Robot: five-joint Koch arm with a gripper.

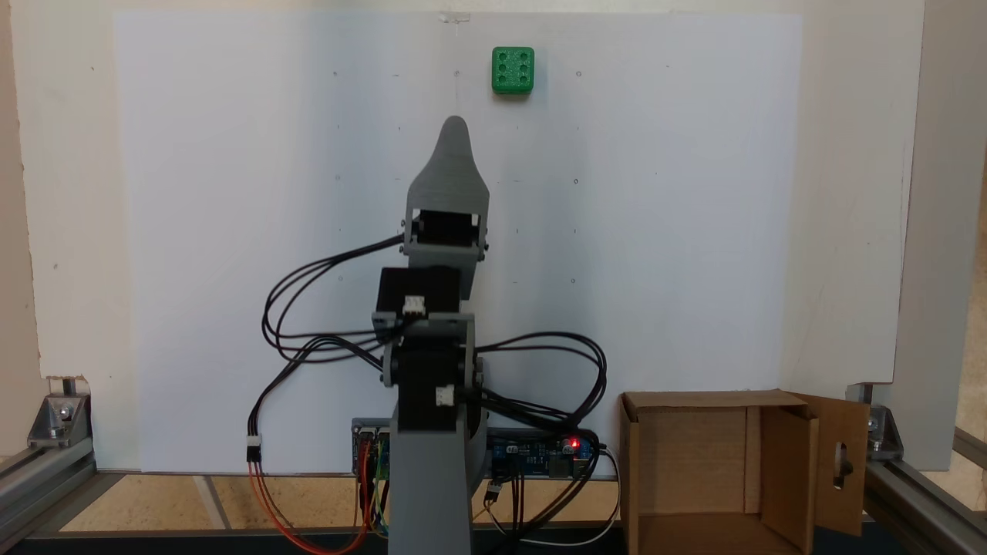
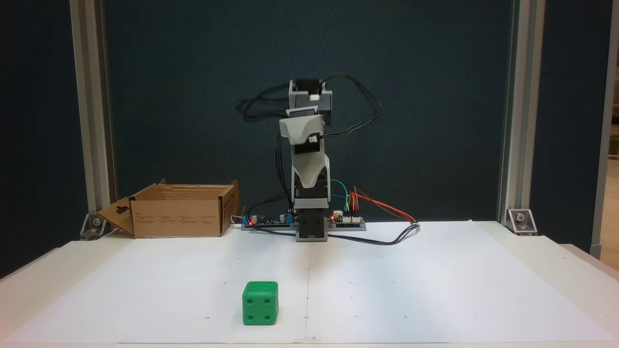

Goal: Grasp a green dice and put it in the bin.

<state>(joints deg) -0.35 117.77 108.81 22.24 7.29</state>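
Green dice is sitting alone on white paper, well beyond the folded arm's base; the fingers' spacing cannot be told. The bin is waiting open-topped beside that base, presumably for easy dropping.

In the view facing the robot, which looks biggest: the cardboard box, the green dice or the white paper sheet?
1. White paper sheet.
2. Cardboard box.
3. Green dice, smallest even though it sits nearest the camera.

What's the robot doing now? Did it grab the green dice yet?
Not yet. Gripper folded up by the arm, holding nothing; open or shut unclear. Green dice alone on the white paper, six up. Bin beside the base. Nothing between.
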